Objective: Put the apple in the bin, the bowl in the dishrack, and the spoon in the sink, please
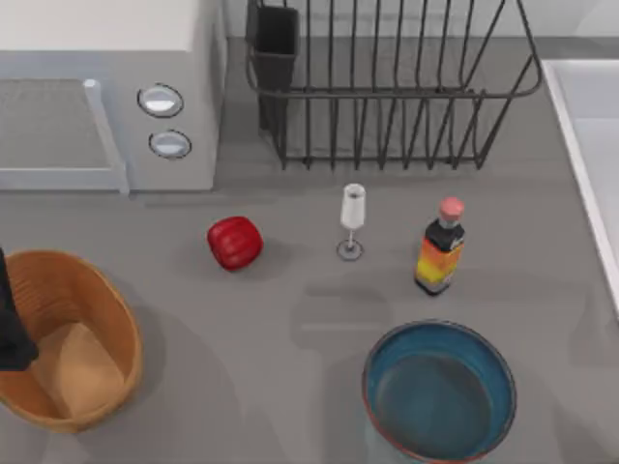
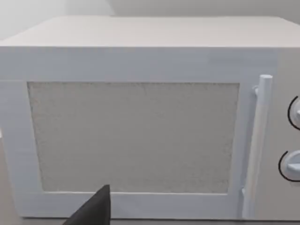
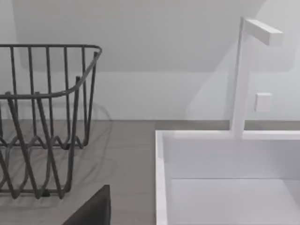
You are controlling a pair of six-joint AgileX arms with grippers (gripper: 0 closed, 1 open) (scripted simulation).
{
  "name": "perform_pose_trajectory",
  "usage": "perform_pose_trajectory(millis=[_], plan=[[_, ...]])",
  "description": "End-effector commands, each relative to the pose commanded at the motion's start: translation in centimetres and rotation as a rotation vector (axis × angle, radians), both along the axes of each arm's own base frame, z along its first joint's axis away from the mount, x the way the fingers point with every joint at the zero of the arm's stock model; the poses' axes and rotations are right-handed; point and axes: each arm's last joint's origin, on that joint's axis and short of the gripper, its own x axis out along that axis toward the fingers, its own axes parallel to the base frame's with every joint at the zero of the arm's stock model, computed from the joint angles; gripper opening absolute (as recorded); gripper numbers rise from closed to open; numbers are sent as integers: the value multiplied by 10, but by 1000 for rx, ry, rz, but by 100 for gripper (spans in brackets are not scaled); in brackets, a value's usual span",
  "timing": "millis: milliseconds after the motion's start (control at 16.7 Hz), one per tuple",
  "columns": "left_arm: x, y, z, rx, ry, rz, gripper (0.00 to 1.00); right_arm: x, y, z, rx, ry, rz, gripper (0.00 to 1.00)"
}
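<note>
The red apple (image 1: 234,242) lies on the table left of centre. At the front right stands the blue bowl (image 1: 438,390), upright and empty. The wicker bin (image 1: 73,343) sits at the front left with nothing in it, and my left arm (image 1: 12,324) hangs over its left rim. A dark part of my left gripper (image 2: 91,211) faces the microwave door. The black dishrack (image 1: 387,94) stands at the back centre. The sink (image 1: 573,145) runs along the right edge. A dark part of my right gripper (image 3: 91,208) sits between the dishrack (image 3: 47,47) and the sink (image 3: 161,178). The spoon is out of view.
A grey-white microwave (image 1: 97,58) fills the back left corner, its door (image 2: 133,136) shut. A small white stemmed glass (image 1: 352,220) and a dark sauce bottle with a pink cap (image 1: 440,246) stand between the dishrack and the bowl. A white tap (image 3: 241,79) rises behind the sink.
</note>
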Motion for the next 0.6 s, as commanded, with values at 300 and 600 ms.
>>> perform_pose_trajectory(millis=[300,600], plan=[[1,-4,5,33,59,-35,100,0,0,0,0,0,0,100],[16,-21,28,186,332,-186,100,0,0,0,0,0,0,100]])
